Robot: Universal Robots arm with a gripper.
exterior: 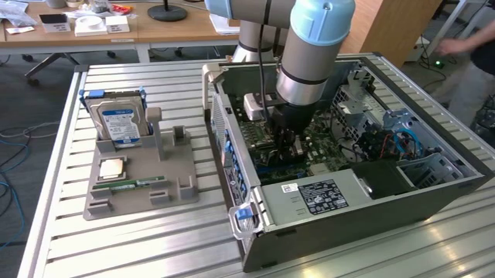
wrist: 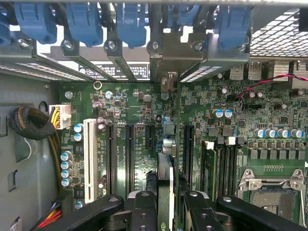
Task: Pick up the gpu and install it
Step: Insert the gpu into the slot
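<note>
Slatted metal worktop in an office space, wooden desks behind it, and a person at the exterior view's right edge. On the worktop is an open PC case lying on its side, with the labelled power supply at its near end. Just beside the case, on the exterior view's left, sits a grey holder tray. It carries a blue-labelled hard drive standing upright, a CPU chip lying flat and a narrow green RAM stick lying flat.

The arm reaches straight down into the case, with the claw low over the motherboard. In the wrist view the claw is clenched on the gpu: black fingers press both faces of the card. The gpu is seen edge-on, upright, above the board between the black expansion slots. It runs parallel to them and to the white slot. Its silver end bracket reaches the rear slot opening, under the row of blue latches. Cannot tell whether the card edge is seated in a slot or just above it. The CPU socket is on the same board, well apart from the card.
</note>
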